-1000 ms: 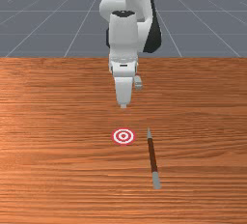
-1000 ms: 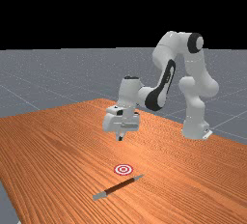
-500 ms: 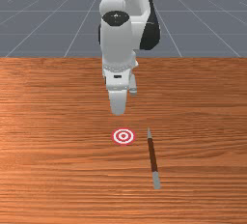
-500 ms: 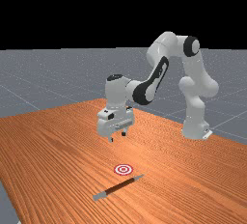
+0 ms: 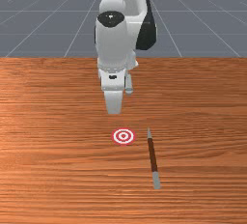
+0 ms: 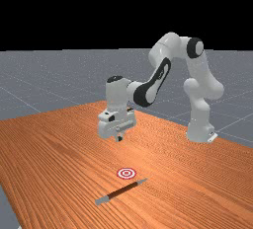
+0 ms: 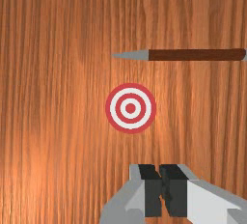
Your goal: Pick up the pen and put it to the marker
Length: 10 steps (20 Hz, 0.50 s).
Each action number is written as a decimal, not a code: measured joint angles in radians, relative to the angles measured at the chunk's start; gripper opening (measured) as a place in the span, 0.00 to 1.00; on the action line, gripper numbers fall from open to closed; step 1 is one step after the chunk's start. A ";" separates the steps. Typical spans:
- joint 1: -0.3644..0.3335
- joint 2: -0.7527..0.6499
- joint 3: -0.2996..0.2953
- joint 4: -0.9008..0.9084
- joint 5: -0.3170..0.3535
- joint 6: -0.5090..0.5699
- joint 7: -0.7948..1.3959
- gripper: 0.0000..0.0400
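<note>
Gripper [image 6: 120, 138]: hung above and apart from the bullseye marker [image 6: 126, 173], slightly toward the front view's left of it
Fingers [image 7: 212, 200]: pointed down, closed together
Hand [image 6: 116, 124]: was upright
Arm [image 6: 160, 77]: bent, reached in from the marker's far-view right

brown-grey pen [image 5: 152, 155] lies flat near red-white marker [image 5: 123, 136].

The table's orange-brown wooden worktop [image 5: 48, 170] had grain running approx. parallel w/ the front view's far edge. A flat, round, red-&-white ringed target [image 5: 123, 136] lay on it. Nearby, w/ a gap btwn, lay a slim brown pen [image 5: 152, 155] w/ grey ends, pointed tip twd that edge, blunt end farther off.
</note>
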 joint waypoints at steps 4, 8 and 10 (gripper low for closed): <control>0.018 0.087 0.004 0.129 -0.001 -0.154 0.036 0.01; 0.147 0.010 0.001 -0.027 0.007 0.078 0.377 0.00; 0.223 0.037 0.014 0.019 0.003 0.061 0.505 0.00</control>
